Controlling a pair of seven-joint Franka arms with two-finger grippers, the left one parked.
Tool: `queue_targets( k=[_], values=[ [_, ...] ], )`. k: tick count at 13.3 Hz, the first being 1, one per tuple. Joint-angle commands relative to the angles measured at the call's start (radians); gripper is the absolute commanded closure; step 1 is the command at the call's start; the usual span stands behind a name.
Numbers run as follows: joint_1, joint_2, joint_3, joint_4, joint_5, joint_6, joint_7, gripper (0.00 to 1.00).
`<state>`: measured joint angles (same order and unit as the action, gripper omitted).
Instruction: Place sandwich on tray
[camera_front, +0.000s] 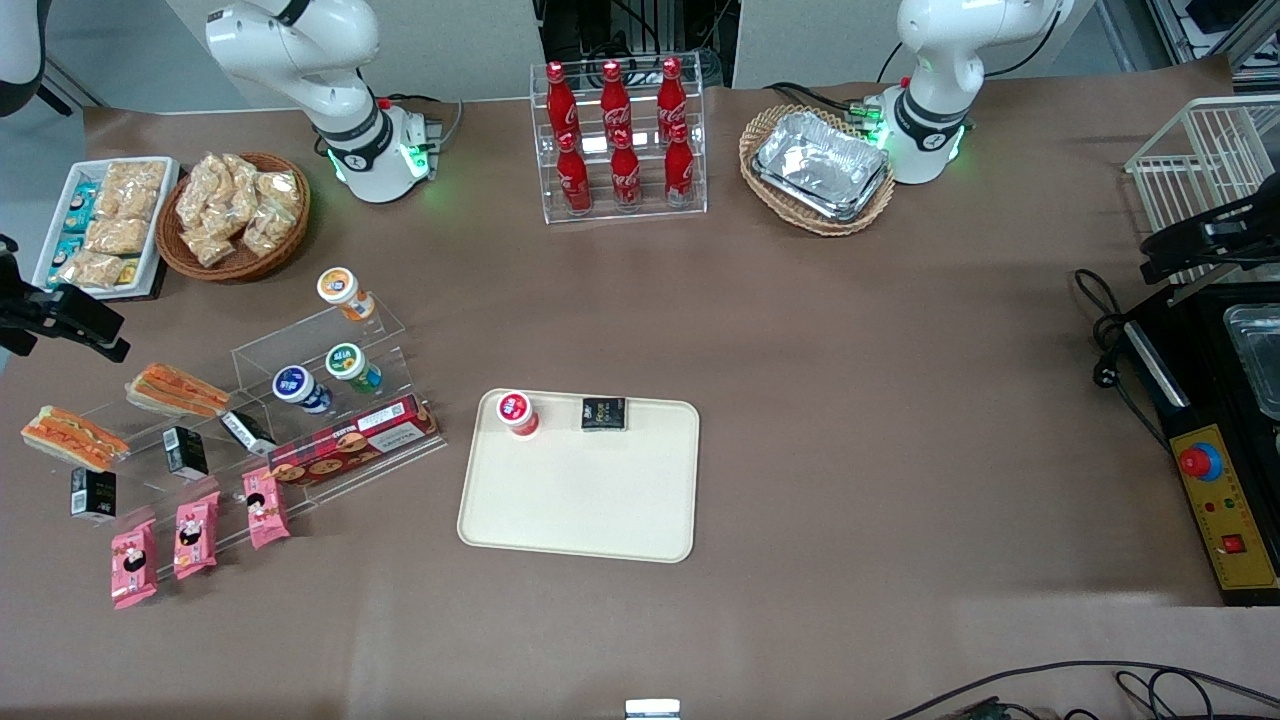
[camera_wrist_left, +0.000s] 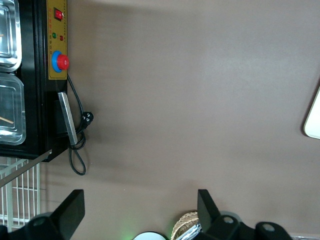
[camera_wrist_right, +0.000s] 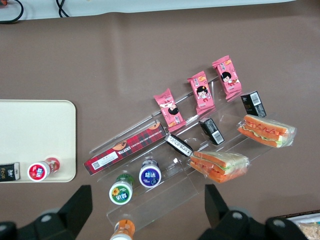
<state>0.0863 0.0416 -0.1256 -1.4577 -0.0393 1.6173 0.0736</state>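
Bench (camera_front: 850, 400): brown. Tray (camera_front: 580, 500): cream, flat on bench, w/ red-lidded cup (camera_front: 517, 411) & black packet (camera_front: 604, 413). Clear rack (camera_front: 300, 400): toward working arm's end from tray. Sandwich (camera_front: 72, 436): on rack's outermost end, well apart from tray. Tool (camera_wrist_right: 148, 210): high above rack, fingers spread wide, empty.

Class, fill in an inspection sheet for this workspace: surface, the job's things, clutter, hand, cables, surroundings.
Surface: brown table, flat.
Job's things: sandwich on the clear stand, untouched; tray holds a red-lidded cup and a black packet.
Clutter: second sandwich, pink snack packets, cola bottles, foil trays.
Hand: hand open, empty, above the table's working-arm end.
Cables: black cable beside the control box.
Surroundings: wire basket.
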Motion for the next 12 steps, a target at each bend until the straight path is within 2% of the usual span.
queue_targets(
  k=[1, 7, 12],
  values=[
    [-0.014, -0.011, 0.004, -0.004, 0.022, -0.01, -0.012, 0.0],
    [-0.02, -0.009, 0.0, -0.004, 0.022, -0.005, -0.012, 0.0],
    [-0.017, -0.009, -0.077, -0.006, 0.022, 0.0, 0.005, 0.0]
  ],
)
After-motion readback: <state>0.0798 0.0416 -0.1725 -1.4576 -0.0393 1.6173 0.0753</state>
